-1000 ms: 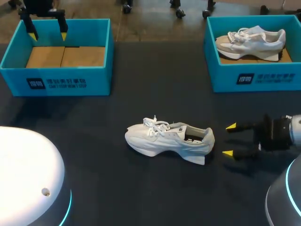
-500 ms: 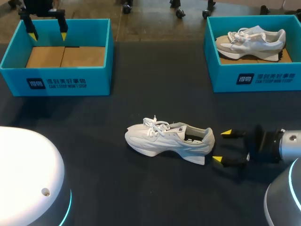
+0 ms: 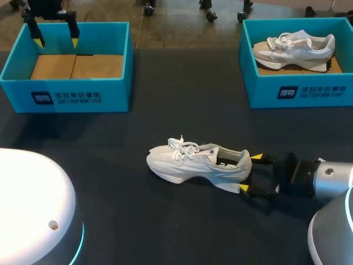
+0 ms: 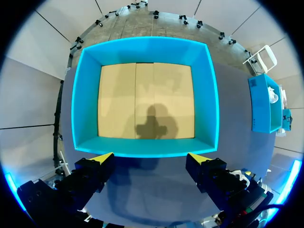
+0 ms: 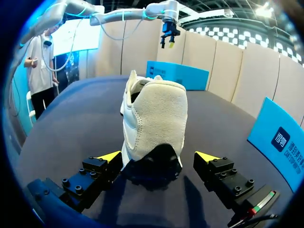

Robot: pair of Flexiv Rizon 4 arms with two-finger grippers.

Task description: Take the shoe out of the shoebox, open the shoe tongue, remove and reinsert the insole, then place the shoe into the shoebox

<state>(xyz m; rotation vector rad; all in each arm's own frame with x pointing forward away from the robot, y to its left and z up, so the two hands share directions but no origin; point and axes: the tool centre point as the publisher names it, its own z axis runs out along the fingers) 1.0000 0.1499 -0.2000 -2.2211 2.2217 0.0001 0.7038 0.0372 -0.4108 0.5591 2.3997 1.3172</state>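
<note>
Two fingers of the right gripper (image 3: 250, 173) stand wide apart flanking the heel of the white shoe (image 3: 193, 163), holding nothing. The shoe sits mid-table (image 3: 165, 110). Above the left shoebox (image 3: 66, 94), the left gripper (image 3: 55, 41) hangs open and empty.

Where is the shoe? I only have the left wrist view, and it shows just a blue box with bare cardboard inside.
Observer: The white shoe stands on the table, outside the left box and the right box.
Operator: Is the right tool gripping it?
Observer: No. The right tool is open, its tips flanking the heel.
Operator: Which way does it point?
Observer: Its toe faces the table's left side, its heel the right tool.
</note>
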